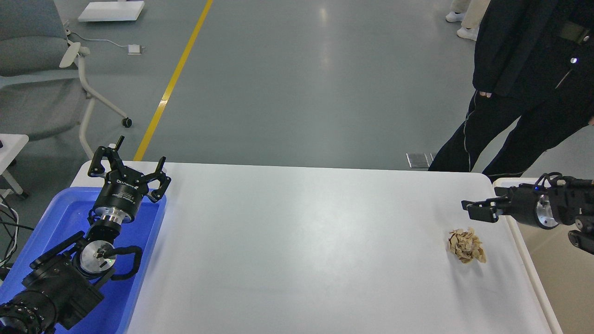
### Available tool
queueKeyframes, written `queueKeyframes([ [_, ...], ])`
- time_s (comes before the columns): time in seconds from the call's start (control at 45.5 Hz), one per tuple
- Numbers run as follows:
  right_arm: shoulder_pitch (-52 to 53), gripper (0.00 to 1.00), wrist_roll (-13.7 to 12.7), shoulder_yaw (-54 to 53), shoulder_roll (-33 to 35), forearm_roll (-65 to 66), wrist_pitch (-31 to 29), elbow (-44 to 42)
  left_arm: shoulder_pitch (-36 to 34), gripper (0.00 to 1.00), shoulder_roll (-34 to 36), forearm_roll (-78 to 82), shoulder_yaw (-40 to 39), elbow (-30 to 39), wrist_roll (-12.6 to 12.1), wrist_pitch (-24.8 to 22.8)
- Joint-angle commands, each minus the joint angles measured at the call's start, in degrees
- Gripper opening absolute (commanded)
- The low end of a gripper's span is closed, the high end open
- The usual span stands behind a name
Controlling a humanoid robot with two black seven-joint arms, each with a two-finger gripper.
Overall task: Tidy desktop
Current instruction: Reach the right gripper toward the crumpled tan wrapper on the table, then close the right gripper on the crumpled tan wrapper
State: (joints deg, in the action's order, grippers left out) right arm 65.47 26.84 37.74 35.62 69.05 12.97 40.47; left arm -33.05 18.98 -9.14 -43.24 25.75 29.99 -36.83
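The white desktop [301, 241] fills the middle of the head view. A crumpled tan paper ball [466, 246] lies on it near the right edge. My right gripper [478, 209] reaches in from the right, points left, and hovers just above and behind the paper ball without touching it. It is seen side-on and dark, so its fingers cannot be told apart. My left gripper [127, 162] is open and empty, with fingers spread. It is raised over the far end of the blue plastic tray [60, 218] at the left.
A cream-white bin [557, 278] stands against the desktop's right edge. A person in dark clothes [524, 93] stands behind the far right corner. A grey office chair [41, 83] is at the back left, and a yellow floor line [176, 74] runs beyond the table.
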Motion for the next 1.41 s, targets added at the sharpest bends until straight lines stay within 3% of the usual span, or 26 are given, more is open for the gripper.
queueKeyframes([
  [0.0,-1.48,1.0,-0.04,2.87,-3.54,1.88,1.53,-0.57,0.0,1.0,0.0,-0.01,0.08,0.0,-0.02,0.0],
  [0.681,-7.02,1.0,0.05,2.34,-4.33,1.7,1.97,-1.18,0.0,1.0,0.0,-0.01,0.0,0.0,-0.02,0.0],
  [1.383,-12.64,1.0,0.05,1.72,-11.18,0.65,2.06,-12.61,0.0,1.0,0.0,-0.01,0.0,0.0,-0.02,0.0],
])
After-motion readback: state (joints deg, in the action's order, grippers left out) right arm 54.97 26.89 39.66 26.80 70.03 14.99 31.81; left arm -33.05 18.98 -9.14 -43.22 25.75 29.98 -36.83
